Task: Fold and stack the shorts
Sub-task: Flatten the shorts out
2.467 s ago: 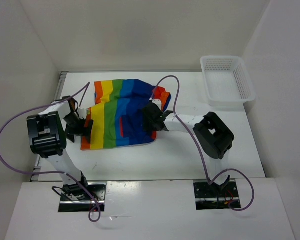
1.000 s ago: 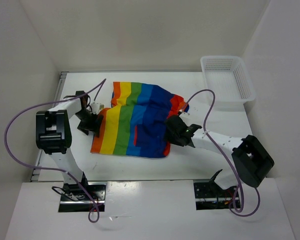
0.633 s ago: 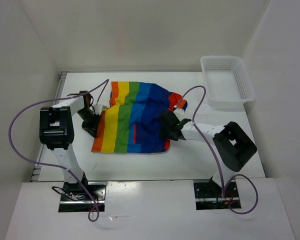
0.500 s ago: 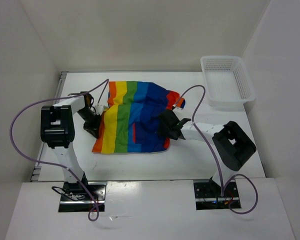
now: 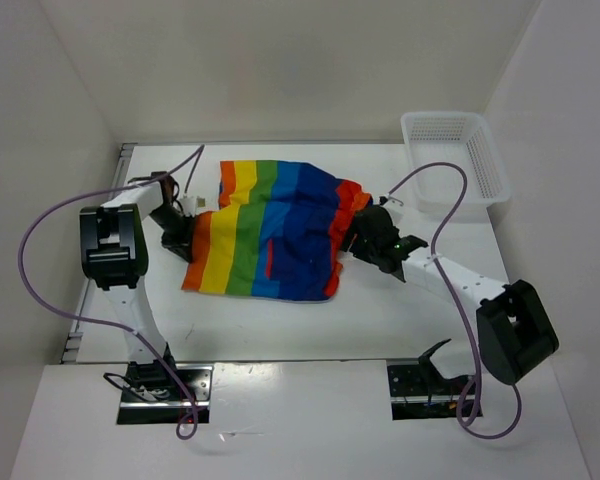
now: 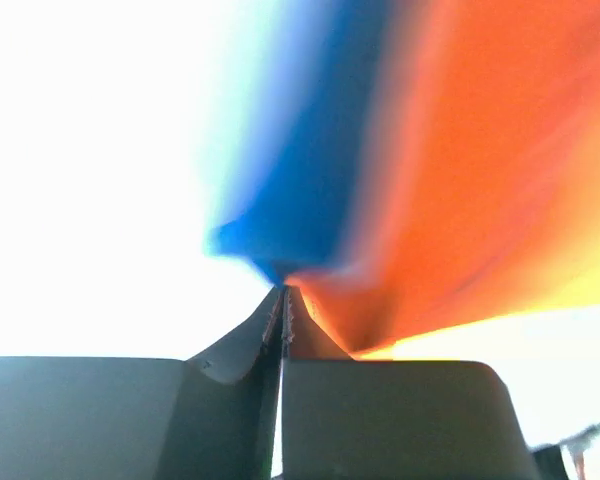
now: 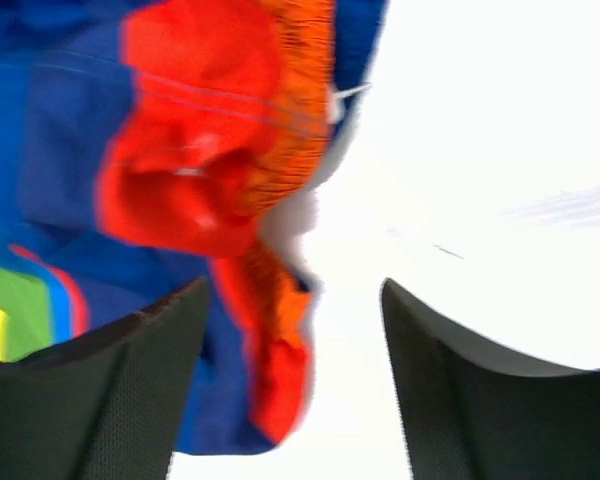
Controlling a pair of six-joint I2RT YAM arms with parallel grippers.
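Status: shorts (image 5: 270, 235) lie mid-table, spread roughly flat, with the right edge bunched up. My read is no fold made yet and stacking not started, so most of the job is left.

Left gripper (image 6: 283, 300): fingers pressed together, pinching the orange edge on the shorts' left side. Right gripper (image 7: 295, 330): fingers spread, nothing clamped, just beside the bunched red edge. Basket (image 5: 455, 155) sits in the far right corner, well apart.

Both wrist views are blurry. Can't tell how many layers the left pinch holds, or whether the fabric is doubled underneath.
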